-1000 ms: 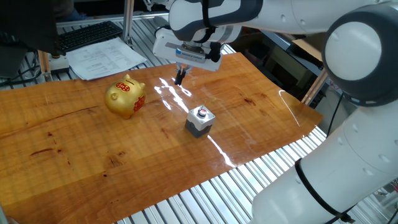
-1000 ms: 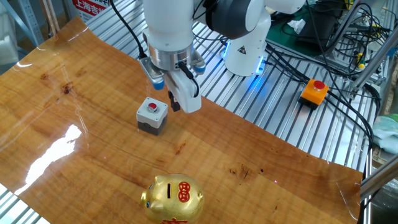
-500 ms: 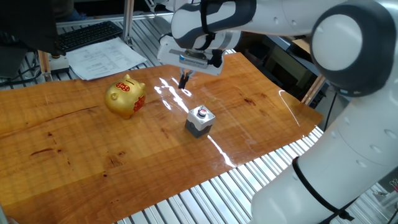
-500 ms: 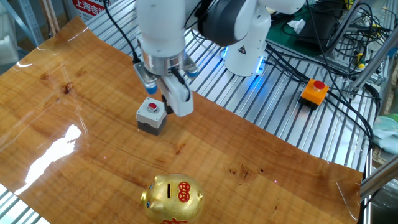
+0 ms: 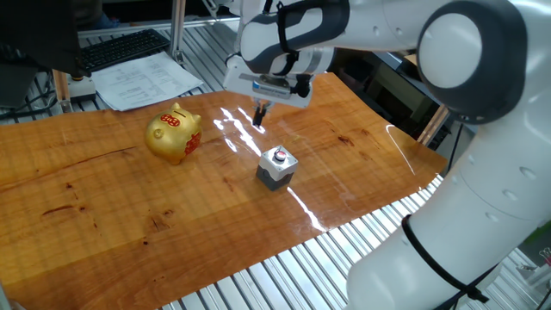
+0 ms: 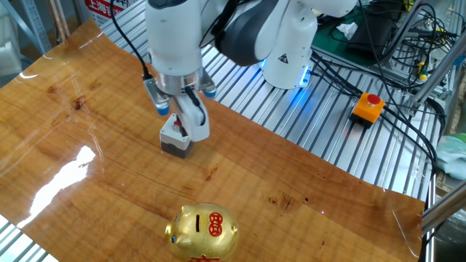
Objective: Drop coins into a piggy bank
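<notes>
Wooden bench top (image 5: 103, 215) takes up most of both views; glossy varnish, strong glare streaks near the middle, bare slatted metal frame past its edges. Arm reaches in from the frame side and hangs over mid-bench, wrist pointing down. Piggy bank (image 5: 173, 133) (image 6: 202, 231) stands upright on its feet toward the edge nearest the papers and keyboard, well apart from the arm; slot on its back faces up, red marks beside the slot. Judged hard-shelled and stiff, probably hollow and light, gold finish looks slick, so it could skid or tip on the varnish if nudged; it should not need holding, only a drop from above the slot. If it must be steadied, the flanks below the ears look like the safest place. Small grey block (image 5: 276, 166) (image 6: 177, 138) with red-dotted top sits mid-bench, the gripper (image 5: 259, 114) (image 6: 180, 121) just above and beside it. Fingers look close together with a narrow gap at most; whether a coin is pinched there I cannot tell, too small. No coin visible on the bench. Open wood between block and pig gives a free path; the near and far corners lie unobstructed
</notes>
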{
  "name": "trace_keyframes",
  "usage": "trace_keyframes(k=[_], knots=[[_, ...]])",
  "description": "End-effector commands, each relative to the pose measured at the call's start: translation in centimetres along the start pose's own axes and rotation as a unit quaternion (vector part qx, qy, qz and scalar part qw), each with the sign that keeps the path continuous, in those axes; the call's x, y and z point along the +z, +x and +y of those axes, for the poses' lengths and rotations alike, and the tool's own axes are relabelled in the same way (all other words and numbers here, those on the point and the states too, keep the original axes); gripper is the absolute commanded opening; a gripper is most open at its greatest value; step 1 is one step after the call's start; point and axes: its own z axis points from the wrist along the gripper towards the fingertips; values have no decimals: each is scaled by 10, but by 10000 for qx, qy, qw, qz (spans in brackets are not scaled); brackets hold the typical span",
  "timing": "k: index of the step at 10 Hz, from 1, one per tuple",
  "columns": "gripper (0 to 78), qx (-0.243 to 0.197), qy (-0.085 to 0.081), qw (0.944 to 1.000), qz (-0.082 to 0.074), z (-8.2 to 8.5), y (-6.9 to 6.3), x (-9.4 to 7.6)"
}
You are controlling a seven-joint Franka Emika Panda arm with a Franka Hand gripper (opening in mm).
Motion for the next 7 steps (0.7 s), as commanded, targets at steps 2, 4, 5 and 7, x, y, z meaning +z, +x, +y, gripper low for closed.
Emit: trace_keyframes(k=[2, 4, 5, 7], knots=[[0, 125, -13, 9999, 17, -17, -6, 15], [0, 316, -1, 9995, 32, -17, -6, 21], [0, 336, 1, 9994, 36, -16, -6, 21], [0, 587, 37, 9983, 31, -16, -7, 28]])
